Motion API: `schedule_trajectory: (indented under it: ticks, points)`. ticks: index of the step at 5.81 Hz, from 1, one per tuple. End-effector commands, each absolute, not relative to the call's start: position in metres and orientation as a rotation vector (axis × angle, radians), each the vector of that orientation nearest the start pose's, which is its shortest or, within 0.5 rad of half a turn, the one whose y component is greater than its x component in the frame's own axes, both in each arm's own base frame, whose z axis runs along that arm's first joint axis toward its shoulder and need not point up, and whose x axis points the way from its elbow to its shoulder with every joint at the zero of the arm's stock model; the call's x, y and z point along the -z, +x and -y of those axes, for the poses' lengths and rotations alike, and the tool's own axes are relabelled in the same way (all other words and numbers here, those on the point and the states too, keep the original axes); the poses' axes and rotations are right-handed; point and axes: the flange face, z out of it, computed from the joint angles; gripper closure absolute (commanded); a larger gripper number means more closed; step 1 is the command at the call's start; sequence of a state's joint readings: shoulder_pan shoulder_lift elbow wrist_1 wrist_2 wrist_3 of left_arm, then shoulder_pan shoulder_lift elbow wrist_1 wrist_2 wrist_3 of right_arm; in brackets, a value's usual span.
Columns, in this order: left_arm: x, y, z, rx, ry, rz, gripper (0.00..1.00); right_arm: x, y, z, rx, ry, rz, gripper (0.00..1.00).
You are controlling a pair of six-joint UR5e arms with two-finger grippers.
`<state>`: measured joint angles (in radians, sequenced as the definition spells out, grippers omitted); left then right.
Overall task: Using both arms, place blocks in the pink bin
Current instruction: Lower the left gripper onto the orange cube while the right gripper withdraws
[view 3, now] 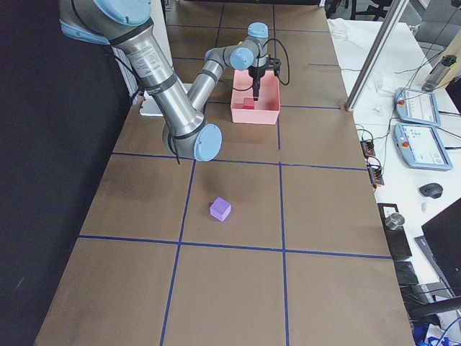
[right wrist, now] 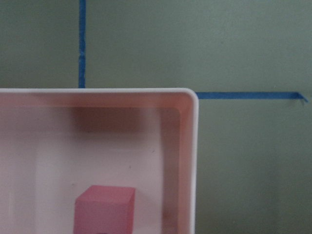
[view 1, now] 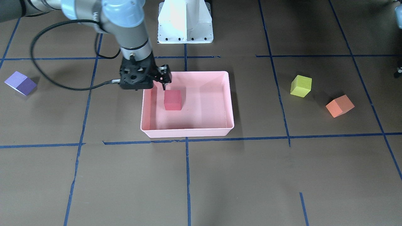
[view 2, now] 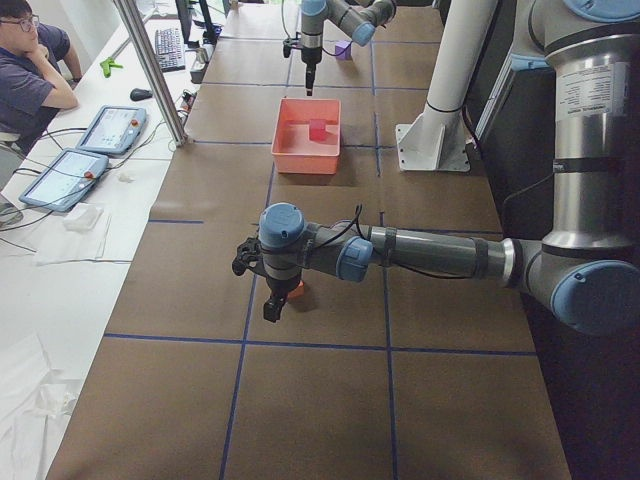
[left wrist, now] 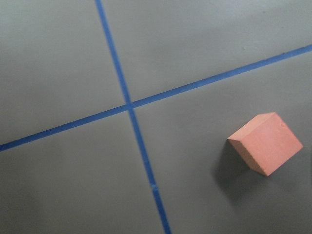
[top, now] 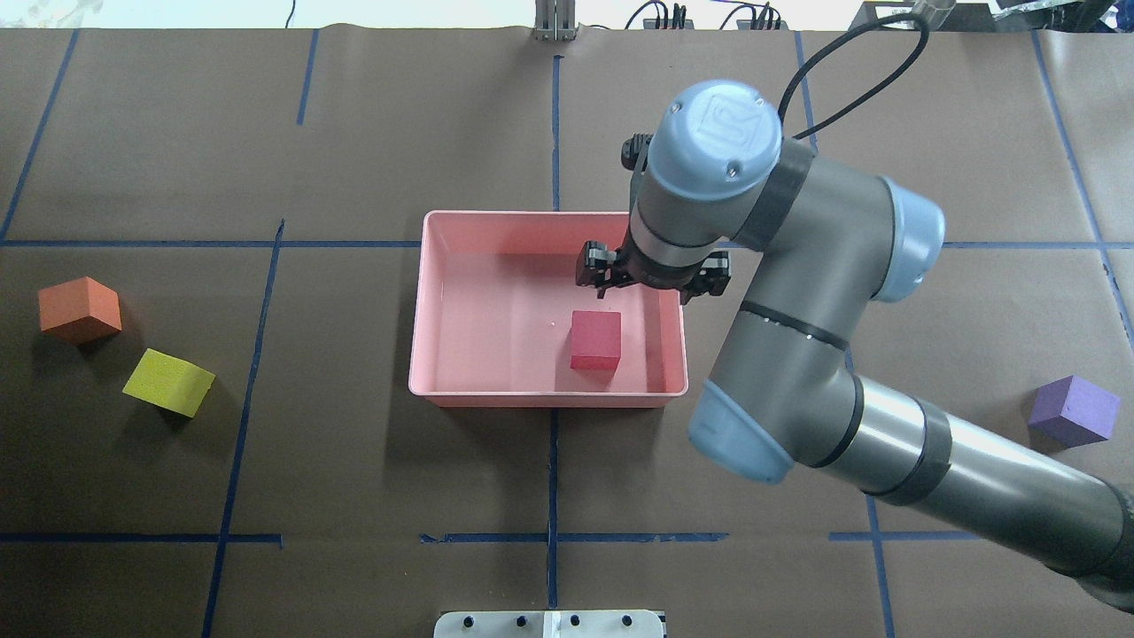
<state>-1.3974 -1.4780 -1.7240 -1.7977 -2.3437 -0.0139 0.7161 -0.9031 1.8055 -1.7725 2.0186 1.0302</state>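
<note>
Shallow light-pink plastic bin [top: 549, 397] sits mid-table. Right gripper [top: 654, 276] hovers over it, fingers spread, holding nothing. Left gripper [view 2: 272, 305] hangs near the orange foam cube [top: 78, 308]; spread or pressed together, cannot tell. Red-pink foam cube [top: 595, 339] rests on the bin floor.

Robot lab. Long worktop [view 2: 450, 400], brown cover, blue tape lines [view 2: 330, 346]. White robot stand [view 2: 440, 110] on worktop. Beside worktop: white desk [view 2: 40, 290], two control screens [view 2: 108, 128], keyboard [view 2: 168, 45], man [view 2: 25, 70] at desk.
</note>
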Motion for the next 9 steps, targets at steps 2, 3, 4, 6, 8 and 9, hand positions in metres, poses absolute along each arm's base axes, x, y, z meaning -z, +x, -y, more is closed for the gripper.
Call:
schedule_trajectory:
  ticks: [2, 3, 4, 6, 8, 9]
  points:
    - [-0.598, 0.078, 0.473, 0.142, 0.043, -0.863, 0.00, -0.266, -0.294, 0.560, 0.195, 0.123, 0.802, 0.00]
    - [-0.595, 0.087, 0.472, 0.258, -0.009, -0.875, 0.00, -0.299, -0.244, 0.577, 0.269, 0.166, 0.778, 0.00]
    - [-0.591, 0.107, 0.471, 0.304, -0.008, -0.868, 0.00, -0.331, -0.197, 0.586, 0.340, 0.198, 0.759, 0.00]
    - [-0.592, 0.151, 0.479, 0.328, -0.006, -0.838, 0.00, -0.382, -0.130, 0.583, 0.416, 0.221, 0.763, 0.00]
    - [-0.599, 0.177, 0.494, 0.303, -0.028, -0.829, 0.00, -0.387, -0.128, 0.580, 0.413, 0.216, 0.763, 0.00]
    - [-0.603, 0.187, 0.491, 0.287, -0.042, -0.823, 0.00, -0.393, -0.127, 0.577, 0.413, 0.209, 0.763, 0.00]
